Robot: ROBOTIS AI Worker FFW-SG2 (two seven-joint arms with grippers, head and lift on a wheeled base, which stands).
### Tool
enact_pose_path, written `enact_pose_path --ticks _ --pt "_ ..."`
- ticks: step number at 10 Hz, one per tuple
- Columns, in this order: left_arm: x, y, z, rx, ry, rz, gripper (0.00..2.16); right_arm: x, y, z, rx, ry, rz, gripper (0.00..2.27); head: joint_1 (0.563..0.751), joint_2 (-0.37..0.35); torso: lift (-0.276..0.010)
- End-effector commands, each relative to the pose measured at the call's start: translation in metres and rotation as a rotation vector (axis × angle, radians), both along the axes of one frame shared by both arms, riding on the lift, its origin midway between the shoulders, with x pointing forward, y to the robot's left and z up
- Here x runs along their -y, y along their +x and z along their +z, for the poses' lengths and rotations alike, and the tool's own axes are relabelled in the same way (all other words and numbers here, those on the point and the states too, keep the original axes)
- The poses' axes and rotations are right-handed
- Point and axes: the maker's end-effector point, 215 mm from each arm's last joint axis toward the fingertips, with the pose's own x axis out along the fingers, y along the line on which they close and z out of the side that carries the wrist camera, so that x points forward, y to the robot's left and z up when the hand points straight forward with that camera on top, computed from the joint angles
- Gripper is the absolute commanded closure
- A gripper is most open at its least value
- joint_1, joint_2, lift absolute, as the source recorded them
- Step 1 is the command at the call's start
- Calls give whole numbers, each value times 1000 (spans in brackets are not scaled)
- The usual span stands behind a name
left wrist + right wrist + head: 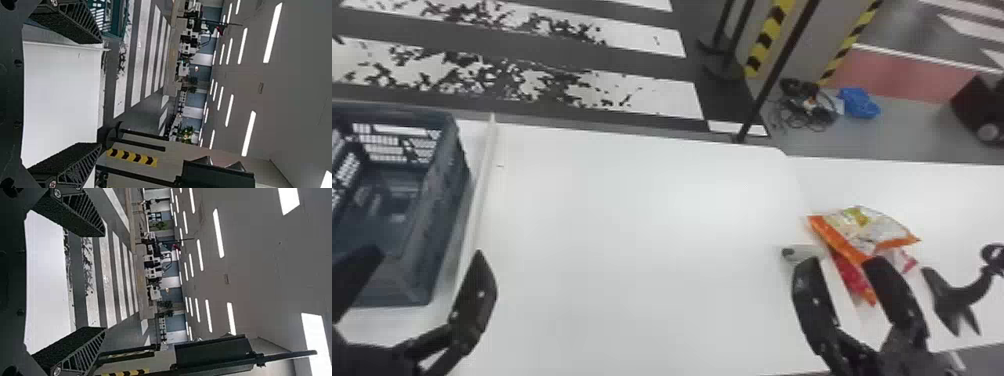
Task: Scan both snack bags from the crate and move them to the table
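If the right hand dips or swings, its spread fingers could snag the red bag or nudge the pale scanner just past its tip; the orange-and-white bag, lying askew over the red one, could then slide off. A sideways sweep might also knock the black stand to its right. The bags lie on the tabletop just beyond that hand, so the move looks finished, though whether both got scanned I can't tell. Both hands are released, holding nothing. Counted: two bags, one scanner, one stand, two hands, and one crate beside and beyond the left hand
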Motion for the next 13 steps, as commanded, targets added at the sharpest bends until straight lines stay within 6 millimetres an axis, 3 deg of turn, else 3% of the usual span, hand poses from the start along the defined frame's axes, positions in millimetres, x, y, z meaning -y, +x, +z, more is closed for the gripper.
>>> enact_pose_path --ticks 1,8,13 --pt "-2 -1 1 4 1 3 60 1 -1 0 0 1 -2 80 695 -279 -87" --pt "-7 -2 13 43 -13 11 60 1 -2 4 15 -4 -5 80 695 -273 -87" --pt "-9 -2 9 35 -18 11 60 1 -3 3 17 -5 0 80 695 -269 -87"
